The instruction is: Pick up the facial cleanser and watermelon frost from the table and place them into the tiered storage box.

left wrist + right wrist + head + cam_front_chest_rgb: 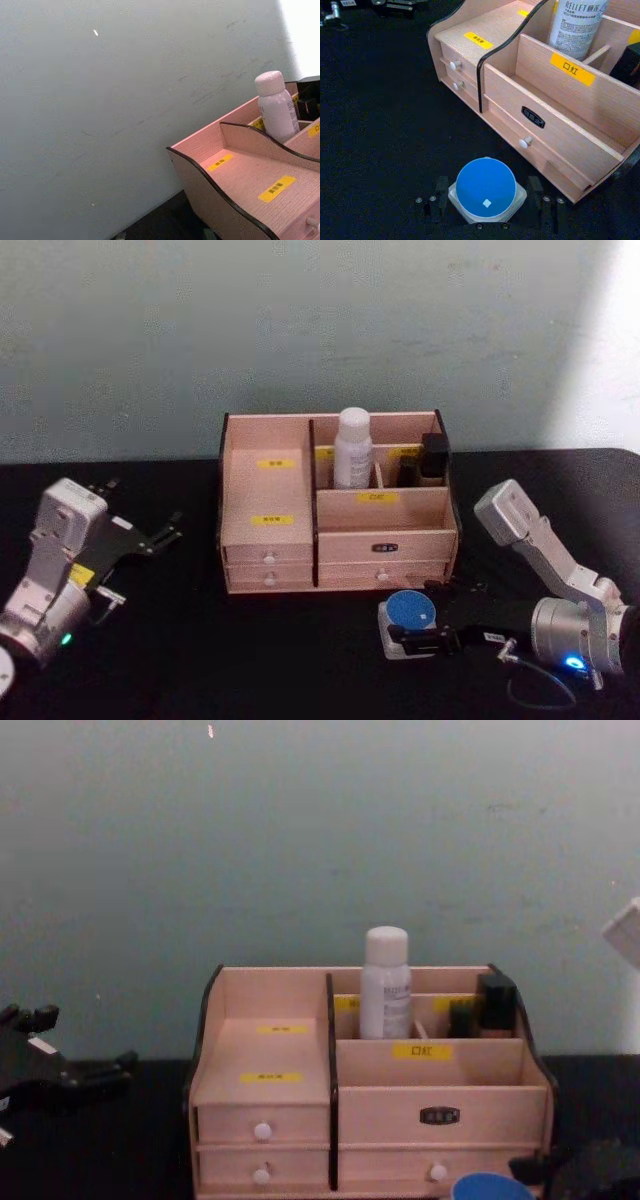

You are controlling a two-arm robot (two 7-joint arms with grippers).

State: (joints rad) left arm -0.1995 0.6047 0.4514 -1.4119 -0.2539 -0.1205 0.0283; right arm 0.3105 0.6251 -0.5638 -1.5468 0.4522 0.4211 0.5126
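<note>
The watermelon frost [410, 612], a squat clear jar with a blue lid [486, 186], stands on the black table just in front of the tiered storage box [270, 540]. My right gripper [404, 626] is open around the jar, one finger [441, 186] to each side. The facial cleanser [352, 448], a tall white bottle [385, 982], stands upright in a back compartment of the box [555, 125]. My left gripper [142, 508] rests open and parked at the table's left, well apart from the box.
A black item [433, 460] occupies the box's back right compartment. The left stepped shelf [250, 180] and the front right compartment [570, 107] hold nothing. A pale wall rises behind the table. Bare black tabletop lies left of the jar.
</note>
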